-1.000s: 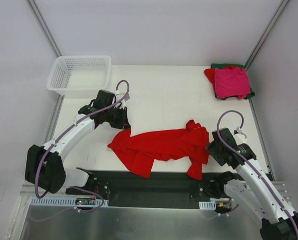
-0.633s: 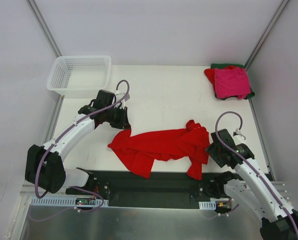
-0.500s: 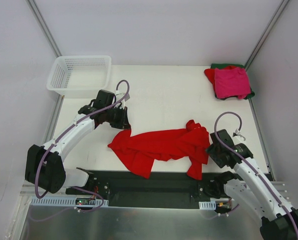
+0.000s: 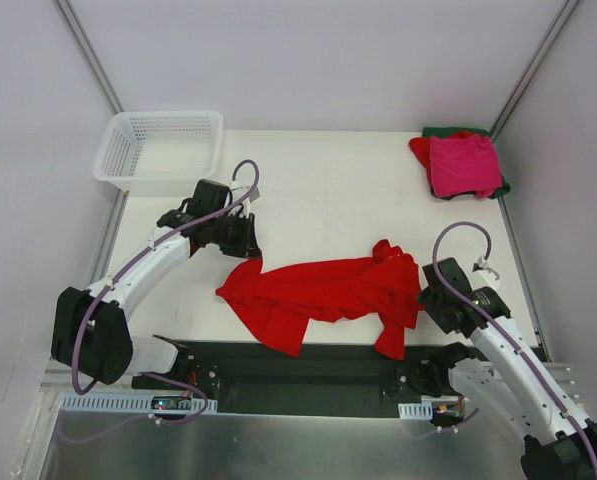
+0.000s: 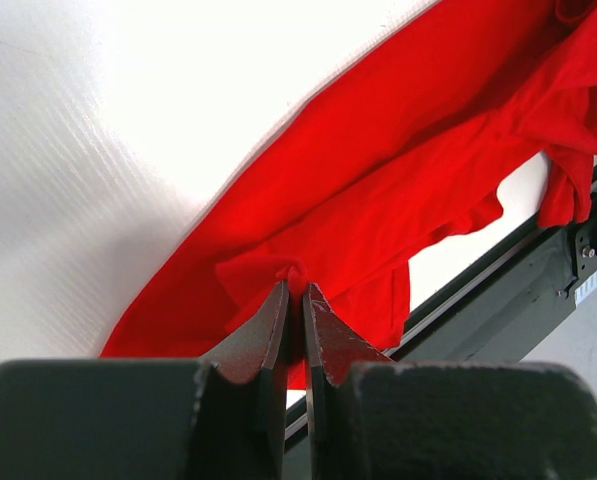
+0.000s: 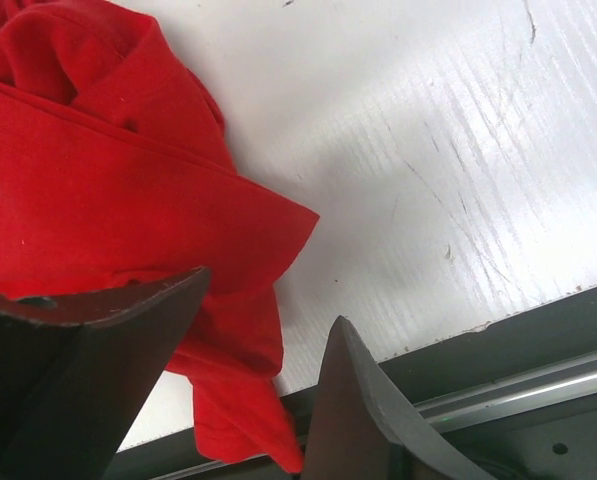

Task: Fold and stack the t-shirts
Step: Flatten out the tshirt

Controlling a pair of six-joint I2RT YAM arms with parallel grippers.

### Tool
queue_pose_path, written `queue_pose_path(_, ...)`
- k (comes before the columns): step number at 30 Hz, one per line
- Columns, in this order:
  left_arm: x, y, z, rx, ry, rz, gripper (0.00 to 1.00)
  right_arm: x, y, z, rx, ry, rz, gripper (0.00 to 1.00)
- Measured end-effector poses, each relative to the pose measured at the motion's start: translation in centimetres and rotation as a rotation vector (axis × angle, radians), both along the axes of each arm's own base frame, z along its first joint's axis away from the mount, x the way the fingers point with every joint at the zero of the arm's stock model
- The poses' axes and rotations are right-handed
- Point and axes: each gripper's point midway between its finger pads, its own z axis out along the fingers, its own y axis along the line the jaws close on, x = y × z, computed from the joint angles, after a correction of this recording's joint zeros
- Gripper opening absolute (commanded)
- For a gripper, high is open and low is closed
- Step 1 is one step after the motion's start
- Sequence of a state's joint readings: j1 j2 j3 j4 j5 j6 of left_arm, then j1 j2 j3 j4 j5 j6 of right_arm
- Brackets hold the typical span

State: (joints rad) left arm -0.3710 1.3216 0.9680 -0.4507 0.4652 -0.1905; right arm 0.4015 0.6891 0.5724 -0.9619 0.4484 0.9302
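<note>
Left pincer (image 5: 300, 290) is staying clamped on the bright red t-shirt (image 4: 323, 290), lying crumpled at the desk's (image 4: 328, 190) 6 o'clock. Right pincer (image 6: 268, 300) is hanging open at its 3 o'clock end, barely shifting. Cloth unmoved, so spreading is not starting yet. Folded stack (image 4: 463, 165) is waiting at 1 o'clock.

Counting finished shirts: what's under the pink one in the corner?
A red shirt and a green shirt peek out beneath the pink shirt; anything else is covered.
</note>
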Motion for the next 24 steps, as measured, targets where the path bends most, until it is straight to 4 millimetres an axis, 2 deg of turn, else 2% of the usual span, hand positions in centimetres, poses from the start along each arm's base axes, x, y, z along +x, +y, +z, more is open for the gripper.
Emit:
queue_pose_path(15, 0.1, 0.1, 0.0, -0.001, -0.001, 0.006, 0.02, 0.8, 0.8, -1.5, 0.002, 0.048, 0.006, 0.57)
queue_pose_path(21, 0.1, 0.2, 0.0, -0.001, -0.001, 0.006, 0.02, 1.0, 1.2, -1.8, 0.025, 0.045, 0.014, 0.51)
queue_pose_path(24, 0.2, 0.2, 0.0, -0.001, -0.001, 0.007, 0.02, 1.0, 1.4, -2.1, 0.031, 0.047, 0.016, 0.45)
